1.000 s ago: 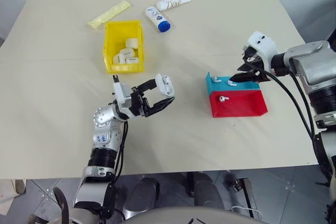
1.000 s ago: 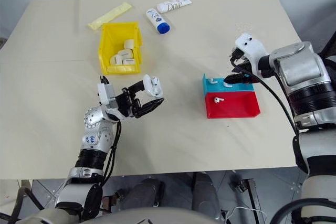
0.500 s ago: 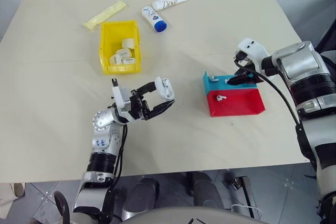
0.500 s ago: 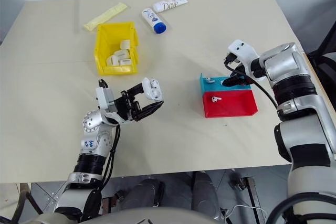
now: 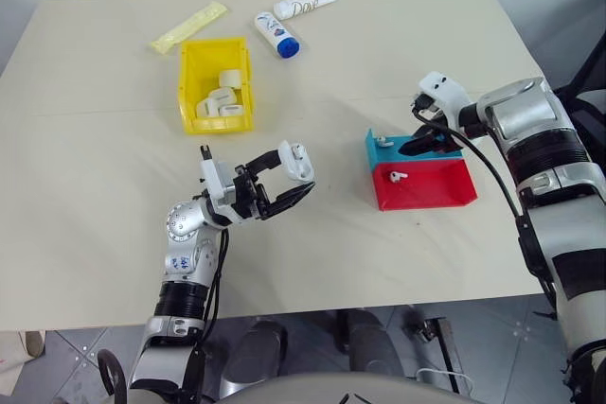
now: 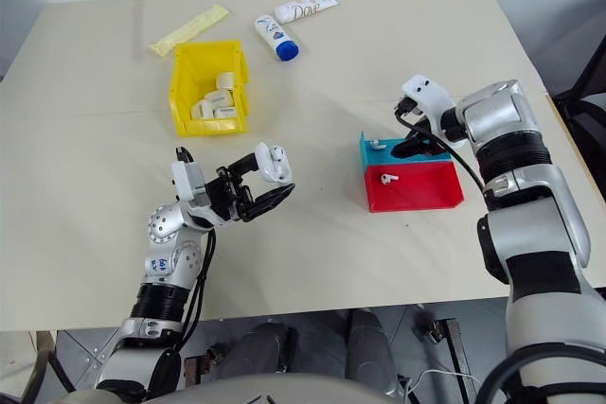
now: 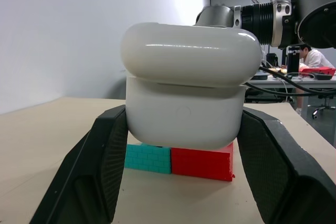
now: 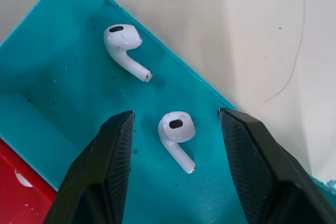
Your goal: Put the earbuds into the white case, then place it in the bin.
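Right hand (image 8: 176, 145), open, straddles an earbud (image 8: 176, 129) in the teal tray (image 8: 63, 93); lower squarely, pinch gently. Left hand (image 5: 284, 182) grips the white case (image 5: 297, 160).

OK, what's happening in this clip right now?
The left gripper holds the white case up above the table, lid open. The right gripper is down in the blue half of the blue-and-red tray, fingers open on either side of one earbud, not yet gripping it. The yellow bin already contains several white cases.
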{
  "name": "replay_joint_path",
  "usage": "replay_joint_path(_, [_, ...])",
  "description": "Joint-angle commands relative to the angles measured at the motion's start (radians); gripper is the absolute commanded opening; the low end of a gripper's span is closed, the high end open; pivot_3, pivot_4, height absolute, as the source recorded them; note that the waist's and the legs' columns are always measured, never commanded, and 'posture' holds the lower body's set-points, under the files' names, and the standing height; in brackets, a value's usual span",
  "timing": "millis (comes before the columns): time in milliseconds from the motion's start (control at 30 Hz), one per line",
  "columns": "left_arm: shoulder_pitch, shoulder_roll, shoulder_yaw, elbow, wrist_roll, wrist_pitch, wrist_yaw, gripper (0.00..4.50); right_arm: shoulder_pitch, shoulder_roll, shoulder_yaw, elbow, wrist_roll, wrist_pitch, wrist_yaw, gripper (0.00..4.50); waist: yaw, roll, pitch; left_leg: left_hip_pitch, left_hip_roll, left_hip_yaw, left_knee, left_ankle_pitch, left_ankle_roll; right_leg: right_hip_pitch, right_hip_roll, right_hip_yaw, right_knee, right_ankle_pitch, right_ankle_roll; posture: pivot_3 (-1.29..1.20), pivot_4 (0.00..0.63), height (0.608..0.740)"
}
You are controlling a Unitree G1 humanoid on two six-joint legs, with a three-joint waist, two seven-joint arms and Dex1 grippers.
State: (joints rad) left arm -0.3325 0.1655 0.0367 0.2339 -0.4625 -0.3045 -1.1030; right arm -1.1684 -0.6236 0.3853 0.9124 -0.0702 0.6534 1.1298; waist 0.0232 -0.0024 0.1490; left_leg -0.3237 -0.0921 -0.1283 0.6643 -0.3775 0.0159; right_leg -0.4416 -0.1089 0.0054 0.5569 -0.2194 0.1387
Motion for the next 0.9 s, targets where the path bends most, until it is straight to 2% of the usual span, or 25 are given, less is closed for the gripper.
replay_joint_path(33, [0.01, 0.005, -0.002, -0.051, -0.014, -0.004, 0.012, 2.76, -0.022, -0.005, -0.022, -0.001, -0.02, -0.015, 0.008, 2.62, 0.0, 0.0, 0.0, 0.0, 0.0, 0.0, 0.0, 0.0, 0.0, 0.0, 0.0, 0.0, 0.0, 0.0, 0.0, 0.0, 0.15, 0.74])
replay_joint_path(267, [0.007, 0.008, -0.003, -0.05, -0.013, -0.006, 0.02, 2.76, -0.023, 0.005, -0.028, 0.01, -0.035, -0.02, 0.011, 2.62, -0.001, 0.0, 0.0, 0.0, 0.0, 0.0, 0.0, 0.0, 0.0, 0.0, 0.0, 0.0, 0.0, 0.0, 0.0, 0.0, 0.15, 0.74])
replay_joint_path(367, [0.007, 0.009, -0.004, -0.05, -0.013, -0.008, 0.021, 2.76, -0.022, 0.01, -0.029, 0.012, -0.04, -0.021, 0.01, 2.07, -0.001, 0.0, -0.001, 0.0, 0.0, 0.001, 0.0, 0.0, 0.0, 0.0, 0.0, 0.0, 0.001, 0.0, 0.0, 0.0, 0.15, 0.74])
replay_joint_path(533, [0.003, 0.011, -0.004, -0.044, -0.012, -0.01, 0.023, 2.76, -0.02, 0.013, -0.033, 0.015, -0.042, -0.021, 0.011, 0.47, 0.0, 0.0, -0.001, 0.0, 0.0, 0.001, 0.0, 0.0, 0.0, 0.0, 0.0, 0.0, 0.001, 0.0, 0.0, 0.0, 0.15, 0.74])
replay_joint_path(700, [-0.019, 0.008, -0.004, -0.014, -0.011, -0.017, 0.014, 2.76, -0.007, -0.014, -0.059, -0.057, -0.024, -0.034, 0.039, 0.47, 0.0, 0.0, -0.001, 0.0, 0.0, 0.001, 0.0, 0.0, 0.0, 0.0, 0.0, 0.0, 0.001, 0.0, 0.0, 0.0, 0.15, 0.74])
replay_joint_path(833, [-0.057, -0.008, -0.013, 0.034, -0.019, -0.015, -0.013, 2.76, 0.056, -0.07, -0.169, -0.312, 0.072, 0.021, 0.075, 0.47, 0.002, 0.001, -0.001, -0.002, 0.0, 0.001, 0.001, 0.0, 0.0, -0.002, 0.0, 0.0, 0.001, 0.0, 0.0, 0.0, 0.15, 0.74])
replay_joint_path(900, [-0.081, -0.019, -0.021, 0.068, -0.02, -0.015, -0.036, 2.76, 0.13, -0.098, -0.244, -0.504, 0.146, 0.081, 0.084, 0.47, 0.005, 0.001, -0.001, -0.003, 0.0, 0.001, 0.002, 0.0, 0.0, -0.003, 0.0, -0.001, 0.001, 0.0, 0.0, 0.0, 0.15, 0.74])
